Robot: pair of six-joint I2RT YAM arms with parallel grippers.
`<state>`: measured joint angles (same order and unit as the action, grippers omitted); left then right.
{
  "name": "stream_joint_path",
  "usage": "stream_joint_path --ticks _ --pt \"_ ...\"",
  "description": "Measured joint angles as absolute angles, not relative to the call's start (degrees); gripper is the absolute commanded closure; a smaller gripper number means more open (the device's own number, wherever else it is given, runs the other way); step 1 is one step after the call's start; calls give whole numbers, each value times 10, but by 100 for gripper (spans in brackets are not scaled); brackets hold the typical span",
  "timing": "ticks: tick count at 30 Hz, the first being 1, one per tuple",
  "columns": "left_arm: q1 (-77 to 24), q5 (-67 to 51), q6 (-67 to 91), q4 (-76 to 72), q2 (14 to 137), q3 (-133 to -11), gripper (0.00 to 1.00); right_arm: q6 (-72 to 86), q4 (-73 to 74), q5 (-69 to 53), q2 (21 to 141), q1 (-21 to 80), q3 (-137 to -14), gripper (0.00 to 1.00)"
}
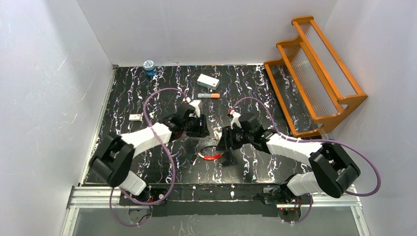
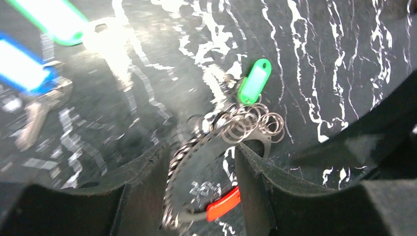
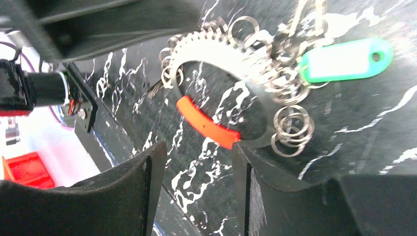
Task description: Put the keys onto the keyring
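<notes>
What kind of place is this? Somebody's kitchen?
Probably a robot test booth: plain white walls box in a black marbled table, with a left arm and right arm bolted at its edge.

The left arm (image 1: 147,136) and right arm (image 1: 290,146) wear white shells between bulky black joints. A purple cable (image 1: 164,90) loops from each, running down to the rail (image 1: 88,196) where their black bases (image 1: 282,196) sit. The fingers (image 2: 142,196) are thick matte black wedges.

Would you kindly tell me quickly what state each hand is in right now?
Left hand: fingers either side of the keyring; it is not gripping.
Right hand: open, holding nothing, keyring at its fingertips.
</notes>
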<state>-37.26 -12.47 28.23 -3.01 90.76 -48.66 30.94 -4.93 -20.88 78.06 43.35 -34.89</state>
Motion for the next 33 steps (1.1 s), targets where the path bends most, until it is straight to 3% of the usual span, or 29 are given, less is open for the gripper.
stream_joint_path --ticks 6,13,22,33 --pt "-373 -2 321 8 733 -389 51 287 -33 -211 816 363 -377 40" --pt "-373 25 409 5 601 -215 53 266 -17 -230 897 348 -404 46" --pt "-373 8 439 -57 614 -198 53 286 -52 -306 897 363 -373 51" --pt "-373 27 433 -64 634 -227 54 296 -53 -342 859 374 -380 38"
